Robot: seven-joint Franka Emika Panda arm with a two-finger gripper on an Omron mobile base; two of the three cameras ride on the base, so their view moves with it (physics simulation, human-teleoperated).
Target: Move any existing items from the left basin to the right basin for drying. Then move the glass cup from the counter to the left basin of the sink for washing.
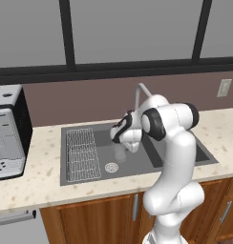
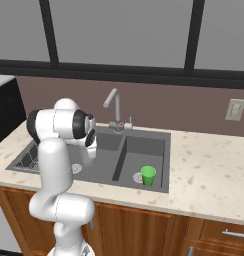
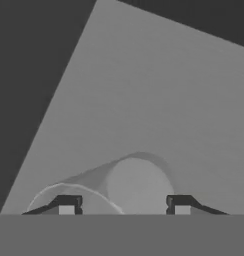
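We see the pincer [image 1: 124, 148] hanging low over the left basin [image 1: 142, 159], with the glass cup [image 1: 120, 152] directly below it and faint against the dark floor. In the hand view the 2 fingertips [image 3: 67, 204] sit apart, and the cup [image 3: 129, 185] lies between and just ahead of them, mouth toward the camera, so it looks tilted or sideways relative to the pincer. We cannot tell whether the tips press the glass or have let it go; contact is hidden at the bottom edge.

The round drain [image 1: 111, 167] is just beside the pincer on the rack side, and the wire rack [image 1: 82, 155] sits further out that way. On the far side of the pincer, past the divider, the green cup [image 2: 148, 175] stands upright in the right basin [image 2: 144, 155], beside its drain. The tap [image 2: 114, 112] rises behind the pincer.

We judge the first step done and the cup placement nearly done.

Risks:
- If the cup is not yet on the floor, opening drops it and it may roll toward the drain.
- If the cup rests tilted, a fingertip may snag the rim on retreat and tip it.
- Lifting straight back may brush the tap.
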